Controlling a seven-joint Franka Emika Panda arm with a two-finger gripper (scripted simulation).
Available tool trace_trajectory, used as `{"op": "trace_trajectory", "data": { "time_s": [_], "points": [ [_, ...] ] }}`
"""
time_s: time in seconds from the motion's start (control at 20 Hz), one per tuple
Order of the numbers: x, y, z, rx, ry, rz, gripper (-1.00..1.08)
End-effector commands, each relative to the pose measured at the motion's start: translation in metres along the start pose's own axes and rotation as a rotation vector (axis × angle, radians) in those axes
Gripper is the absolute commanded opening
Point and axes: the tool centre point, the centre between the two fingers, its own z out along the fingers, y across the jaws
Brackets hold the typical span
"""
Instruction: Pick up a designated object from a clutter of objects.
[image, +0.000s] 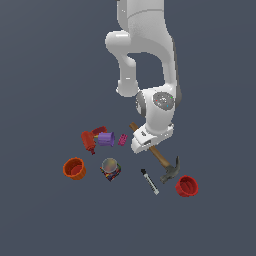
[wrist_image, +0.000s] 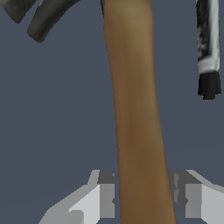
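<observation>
In the exterior view, the white arm reaches down over the clutter, its gripper (image: 143, 144) low over the handle of the hammer (image: 162, 161). The hammer lies on the grey floor (image: 45, 215), handle running toward the far left, dark head toward the near right, just beside a red cup (image: 187, 186). The marker pen (image: 149, 181) lies just left of the head. Further left sit the patterned can (image: 110, 168), the orange cup (image: 74, 168), the purple cup (image: 106, 139), the pink block (image: 122, 140) and the red bottle (image: 88, 141).

In the wrist view, the brown handle of the hammer (wrist_image: 135, 113) runs between the two fingers (wrist_image: 105, 197), one on each side. The jaws are closed on it; no clear gaps show on either side. The dark claw (wrist_image: 48, 17) and the marker pen (wrist_image: 207, 48) show beyond.
</observation>
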Motion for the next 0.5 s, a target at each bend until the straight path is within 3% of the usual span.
{"op": "trace_trajectory", "data": {
  "time_s": [0.0, 0.45],
  "points": [
    [0.002, 0.013, -0.020, -0.001, 0.004, 0.000, -1.00],
    [0.007, 0.070, -0.103, 0.002, 0.004, -0.002, -1.00]
  ]
}}
